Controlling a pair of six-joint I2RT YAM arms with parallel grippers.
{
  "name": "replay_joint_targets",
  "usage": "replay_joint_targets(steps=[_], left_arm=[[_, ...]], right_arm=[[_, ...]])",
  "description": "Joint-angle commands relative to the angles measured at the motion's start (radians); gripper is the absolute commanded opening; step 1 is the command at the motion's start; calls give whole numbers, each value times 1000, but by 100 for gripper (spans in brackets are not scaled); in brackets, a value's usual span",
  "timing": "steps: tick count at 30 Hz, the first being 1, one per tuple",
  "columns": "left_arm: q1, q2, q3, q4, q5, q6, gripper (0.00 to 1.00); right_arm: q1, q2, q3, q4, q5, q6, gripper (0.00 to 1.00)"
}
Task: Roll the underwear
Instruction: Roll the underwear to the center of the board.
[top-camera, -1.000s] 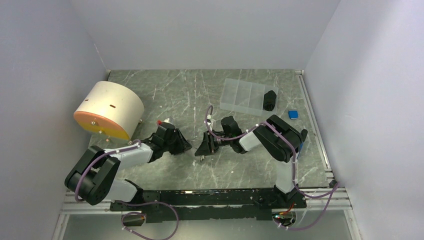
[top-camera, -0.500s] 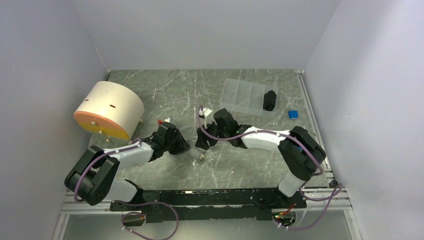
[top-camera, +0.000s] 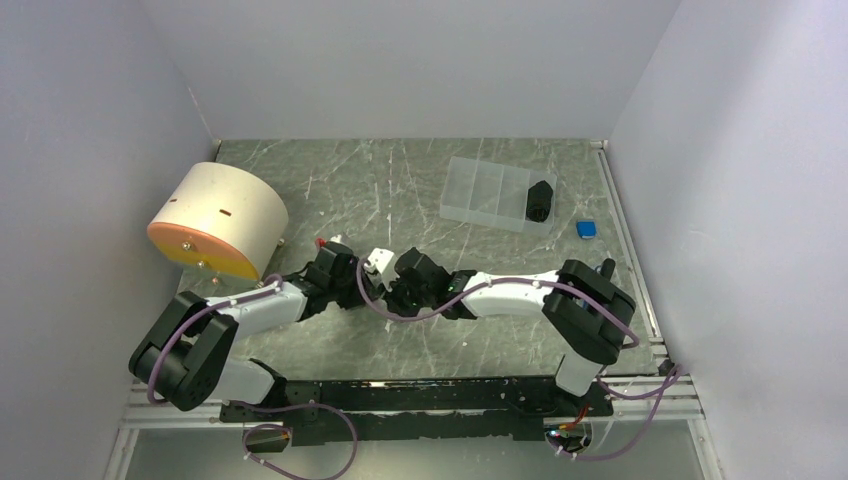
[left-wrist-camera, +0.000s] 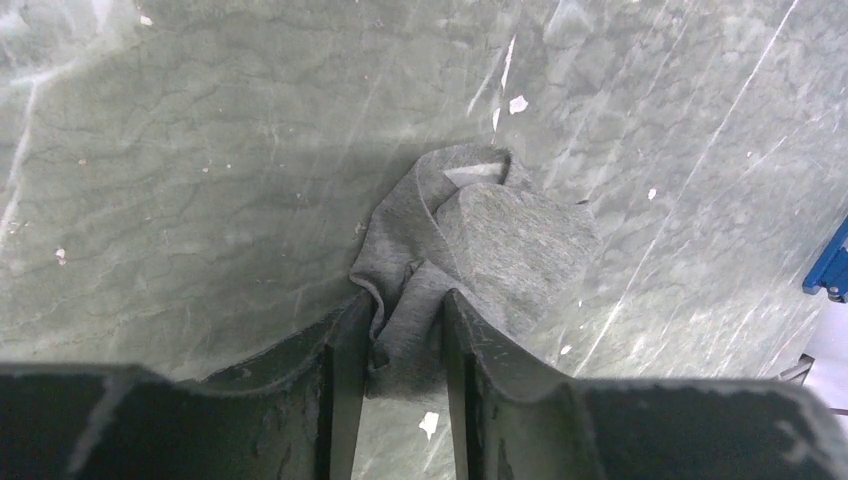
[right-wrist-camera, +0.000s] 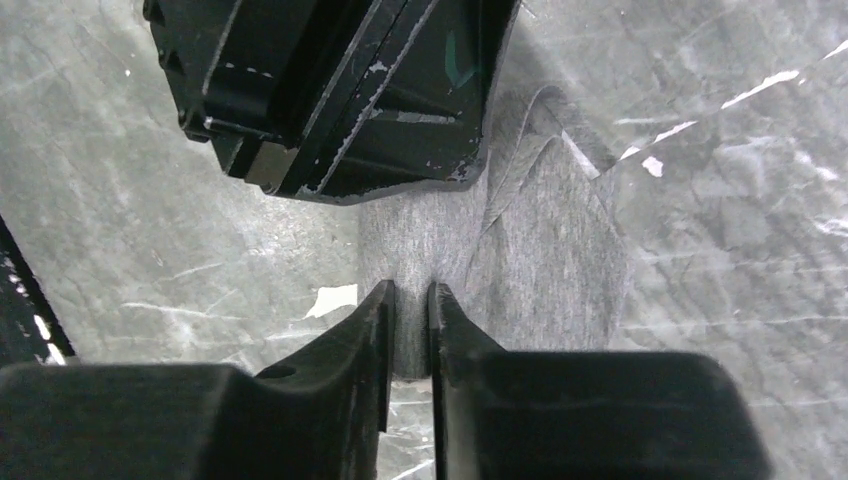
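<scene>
Near the middle of the grey-green marbled table (top-camera: 400, 180), small grey knit underwear (left-wrist-camera: 505, 235) lies bunched between the arms, left gripper (left-wrist-camera: 400, 335) pinching one fold, right gripper (right-wrist-camera: 410, 310) seemingly nipping the opposite edge; rolling well needs even tension, both wrists turning together.

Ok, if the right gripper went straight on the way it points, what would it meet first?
The right gripper, jaws pinched on the crumpled grey fabric underwear, faces the black left gripper just beyond that cloth. It would likely strike that first, though depth is hard to judge.
</scene>
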Motion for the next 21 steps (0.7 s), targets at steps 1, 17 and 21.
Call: replay_joint_targets(steps=[1, 17, 21], left_arm=[[-1, -9, 20, -60, -25, 26, 43], [0, -132, 13, 48, 48, 24, 79], [-4, -61, 19, 86, 89, 35, 73]], right_arm=[[-26, 8, 7, 43, -42, 46, 14], [-373, 172, -174, 543, -702, 516, 14], [-400, 188, -184, 576, -718, 544, 18]])
